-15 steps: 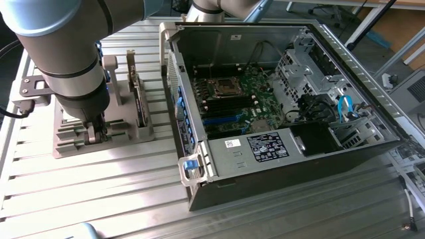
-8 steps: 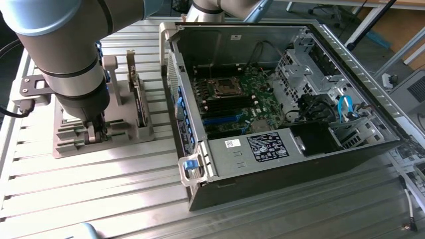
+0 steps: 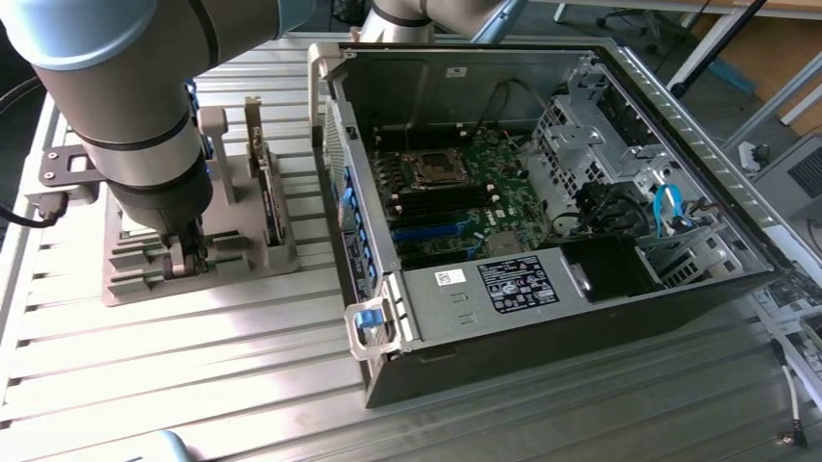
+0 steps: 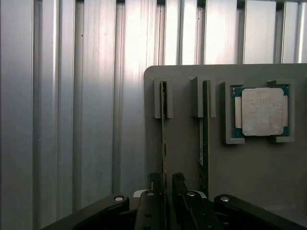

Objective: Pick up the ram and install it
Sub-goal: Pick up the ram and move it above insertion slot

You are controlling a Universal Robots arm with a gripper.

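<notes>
Fixture (image 3: pixel 192 281) on tabletop (image 3: pixel 192 385), at exterior view's left of computer case (image 3: pixel 514 322). Motherboard (image 3: pixel 465 204) inside case. Expansion card (image 3: pixel 264 192) upright in fixture, on side nearer case. Ram (image 4: pixel 164 129) on edge in fixture slot. Second ram (image 4: pixel 204 136) in next slot, between ram and processor (image 4: pixel 263 111). Processor flat in recess. Hand (image 4: pixel 166 181) over fixture, one finger each side of ram.

- A ribbed silver metal table (image 3: pixel 192 366) spans the frame.
- A grey slotted holder block (image 3: pixel 129 284) sits on it, at middle left.
- An open computer case (image 3: pixel 540 318) lies on its side, from centre to right.
</notes>
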